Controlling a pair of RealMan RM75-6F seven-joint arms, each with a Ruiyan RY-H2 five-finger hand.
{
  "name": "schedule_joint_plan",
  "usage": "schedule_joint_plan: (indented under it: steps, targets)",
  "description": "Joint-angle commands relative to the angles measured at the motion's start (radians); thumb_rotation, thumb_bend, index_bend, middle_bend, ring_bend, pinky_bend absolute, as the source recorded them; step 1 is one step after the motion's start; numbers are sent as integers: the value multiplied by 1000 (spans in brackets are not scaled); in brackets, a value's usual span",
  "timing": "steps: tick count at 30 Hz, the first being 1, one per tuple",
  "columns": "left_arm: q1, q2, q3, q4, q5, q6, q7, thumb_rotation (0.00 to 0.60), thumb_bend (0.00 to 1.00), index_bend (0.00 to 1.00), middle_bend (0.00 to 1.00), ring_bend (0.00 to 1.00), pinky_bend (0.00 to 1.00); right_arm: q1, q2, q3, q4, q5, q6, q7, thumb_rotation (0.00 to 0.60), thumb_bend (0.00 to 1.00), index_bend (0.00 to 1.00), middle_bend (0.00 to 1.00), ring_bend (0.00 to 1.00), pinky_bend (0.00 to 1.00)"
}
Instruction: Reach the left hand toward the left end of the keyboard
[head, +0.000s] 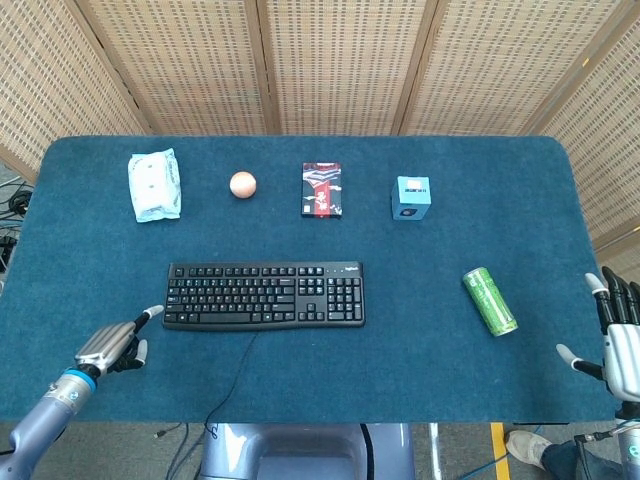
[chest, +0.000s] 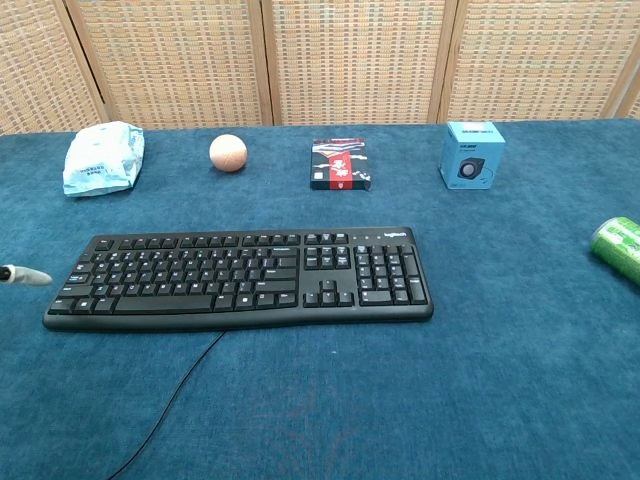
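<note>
A black keyboard (head: 264, 295) (chest: 240, 277) lies across the middle of the blue table, its cable trailing off the near edge. My left hand (head: 112, 343) hovers just left of and a little nearer than the keyboard's left end, one finger stretched toward that end and the others curled in, holding nothing. In the chest view only that fingertip (chest: 22, 275) shows, at the left border, close to the keyboard's left edge without touching. My right hand (head: 617, 340) stays at the table's right edge, fingers spread and empty.
Along the back stand a white wipes pack (head: 154, 185), an orange ball (head: 242, 184), a red-and-black box (head: 321, 189) and a light blue box (head: 411, 197). A green can (head: 489, 300) lies on its side at the right.
</note>
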Motion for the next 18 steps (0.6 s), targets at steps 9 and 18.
schedule_joint_plan:
  steps: [9,18]
  targets:
    - [-32,-28,0,14,-22,-24,0,600,743,0,956,935,905,1,4,1,-4,5,-6,3,600,0,0,0,0,0]
    - [-43,-50,9,42,-41,-39,-11,600,739,0,956,935,905,0,9,3,-5,12,-10,11,600,0,0,0,0,0]
